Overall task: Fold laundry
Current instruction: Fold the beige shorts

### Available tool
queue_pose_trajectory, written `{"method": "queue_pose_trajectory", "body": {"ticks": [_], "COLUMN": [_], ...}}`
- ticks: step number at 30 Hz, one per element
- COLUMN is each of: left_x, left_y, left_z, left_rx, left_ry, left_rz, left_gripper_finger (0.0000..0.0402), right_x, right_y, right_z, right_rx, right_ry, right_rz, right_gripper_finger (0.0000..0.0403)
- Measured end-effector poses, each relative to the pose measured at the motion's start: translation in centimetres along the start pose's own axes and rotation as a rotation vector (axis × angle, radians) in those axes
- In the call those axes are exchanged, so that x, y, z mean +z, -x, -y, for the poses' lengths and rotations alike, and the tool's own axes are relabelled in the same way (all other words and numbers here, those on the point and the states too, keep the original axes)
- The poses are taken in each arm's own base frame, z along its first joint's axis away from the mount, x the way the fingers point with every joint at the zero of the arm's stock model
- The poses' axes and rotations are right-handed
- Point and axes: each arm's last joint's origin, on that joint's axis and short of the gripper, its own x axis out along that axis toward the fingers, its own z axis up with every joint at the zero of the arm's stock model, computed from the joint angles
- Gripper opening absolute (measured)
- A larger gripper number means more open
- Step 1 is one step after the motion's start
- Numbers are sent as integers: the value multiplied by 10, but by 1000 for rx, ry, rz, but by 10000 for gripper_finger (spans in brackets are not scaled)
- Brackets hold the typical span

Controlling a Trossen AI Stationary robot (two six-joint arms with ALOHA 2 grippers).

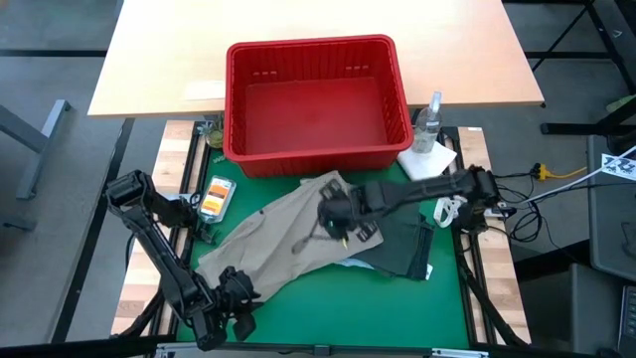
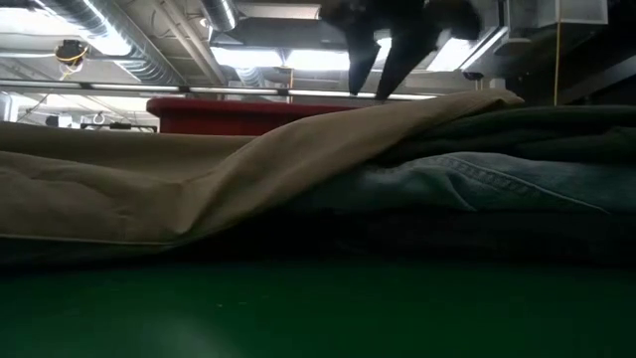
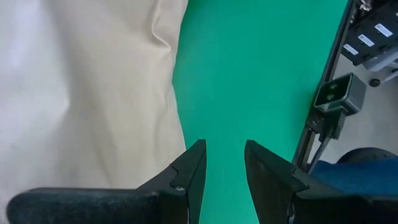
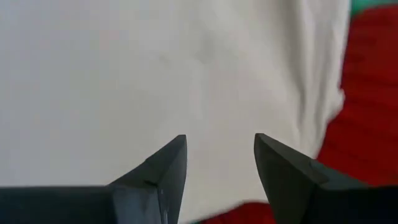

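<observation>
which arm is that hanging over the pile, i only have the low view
observer: that is the right gripper, above the khaki piece, jaws open with nothing between them.
operator: where's the left one
observer: the left gripper is at the near left corner, over bare green mat beside the khaki edge, jaws open.
operator: anything in the red basket
observer: the high view shows nothing inside the red basket.
</observation>
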Motion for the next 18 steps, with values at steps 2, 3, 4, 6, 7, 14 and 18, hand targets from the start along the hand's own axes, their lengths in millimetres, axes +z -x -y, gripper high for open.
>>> {"method": "queue_pose_trajectory", "body": {"ticks": [2, 3, 4, 6, 7, 14, 18], "left_x": [3, 4, 5, 6, 7, 10, 10], "left_y": [-2, -3, -5, -11, -14, -21, -21], "left_z": [0, -1, -1, -1, -2, -3, -3], "left_rx": [6, 11, 16, 33, 42, 61, 59], "left_ry": [7, 11, 15, 18, 18, 7, 7], "left_rz": [4, 6, 9, 13, 14, -7, -7], "left_gripper_finger": [105, 105, 105, 105, 105, 105, 105], "right_x": [10, 14, 18, 23, 25, 26, 24], "right_y": [5, 7, 10, 14, 16, 23, 22], "right_z": [-13, -19, -25, -37, -42, -73, -85], "right_rx": [2, 5, 10, 23, 31, 55, 90], "right_ry": [37, 56, 76, 115, 135, 246, 184], "right_rz": [16, 21, 23, 19, 11, -108, -162], "right_gripper_finger": [186, 186, 186, 186, 186, 186, 186]}}
